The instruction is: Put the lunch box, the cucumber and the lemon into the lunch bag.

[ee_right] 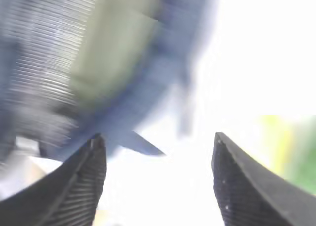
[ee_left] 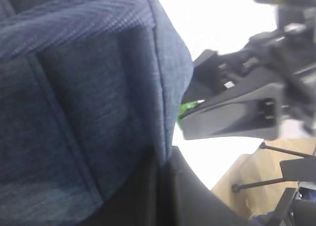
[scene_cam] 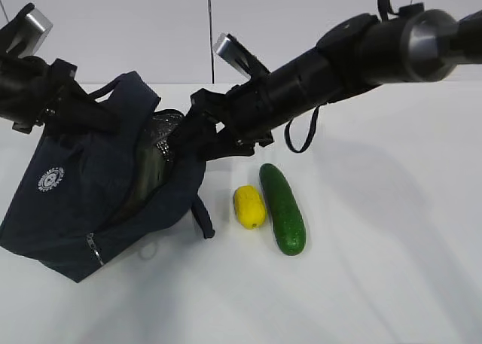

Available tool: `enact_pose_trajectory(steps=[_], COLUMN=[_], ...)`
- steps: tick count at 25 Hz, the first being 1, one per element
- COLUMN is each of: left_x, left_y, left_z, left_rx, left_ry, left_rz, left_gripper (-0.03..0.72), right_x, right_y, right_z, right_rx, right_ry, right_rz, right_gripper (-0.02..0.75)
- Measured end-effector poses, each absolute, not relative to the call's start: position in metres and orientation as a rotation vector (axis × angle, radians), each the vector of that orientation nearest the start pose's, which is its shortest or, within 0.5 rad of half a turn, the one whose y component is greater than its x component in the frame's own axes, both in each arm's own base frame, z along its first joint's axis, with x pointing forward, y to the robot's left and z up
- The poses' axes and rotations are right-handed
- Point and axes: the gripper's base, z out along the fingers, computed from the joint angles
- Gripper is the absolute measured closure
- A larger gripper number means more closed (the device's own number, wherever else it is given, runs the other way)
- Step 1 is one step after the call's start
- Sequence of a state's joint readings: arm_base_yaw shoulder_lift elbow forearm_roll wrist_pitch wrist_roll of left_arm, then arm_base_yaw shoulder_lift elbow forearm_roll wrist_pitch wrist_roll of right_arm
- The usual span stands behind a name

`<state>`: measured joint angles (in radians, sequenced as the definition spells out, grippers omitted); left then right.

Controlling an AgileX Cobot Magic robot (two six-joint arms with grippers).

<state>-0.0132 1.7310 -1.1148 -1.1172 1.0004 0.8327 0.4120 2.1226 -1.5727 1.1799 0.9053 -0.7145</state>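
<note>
White surface (scene_cam: pixel 392 269) under it all. The navy lunch bag (scene_cam: pixel 75 201) sits tilted, mouth gaping toward the right hand (ee_right: pixel 158 181), whose jaws stand wide with nothing between them, right at the bag's opening. The left hand (scene_cam: pixel 71 107) is clamped shut on the bag's upper fabric. Inside the mouth, blurred, a pale green lunch box (ee_right: pixel 116 43). Below the right hand lies the cucumber (scene_cam: pixel 282 208), with the lemon (scene_cam: pixel 249 206) just beside it, bag-side.
</note>
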Motion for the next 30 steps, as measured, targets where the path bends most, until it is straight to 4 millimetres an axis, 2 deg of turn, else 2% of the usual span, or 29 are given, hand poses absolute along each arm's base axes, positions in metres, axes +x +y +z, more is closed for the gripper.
enact_pose_trajectory(steps=[4,9,15,24,30], left_x=[0.335,0.335,0.335,0.335,0.335], left_y=[-0.073,-0.073,-0.072,-0.072,-0.072], left_z=[0.234,0.233,0.233,0.233,0.233], left_rx=[0.277,0.279,0.283,0.283,0.285], left_ry=[2.490,2.493,2.496,2.497,2.497], left_rz=[-1.132,-1.122,-1.114,-1.110,-1.113], left_gripper=[0.697,0.697,0.697,0.697,0.697], right_x=[0.386,0.383,0.377,0.379,0.389], right_y=[0.231,0.213,0.188,0.182,0.184], right_z=[0.224,0.243,0.237,0.236,0.220], right_rx=[-0.608,-0.561,-0.410,-0.332,-0.279], right_ry=[2.553,2.727,2.971,2.988,2.975], right_rz=[1.072,0.796,0.425,0.339,0.308], right_gripper=[0.239,0.239,0.239,0.237,0.202])
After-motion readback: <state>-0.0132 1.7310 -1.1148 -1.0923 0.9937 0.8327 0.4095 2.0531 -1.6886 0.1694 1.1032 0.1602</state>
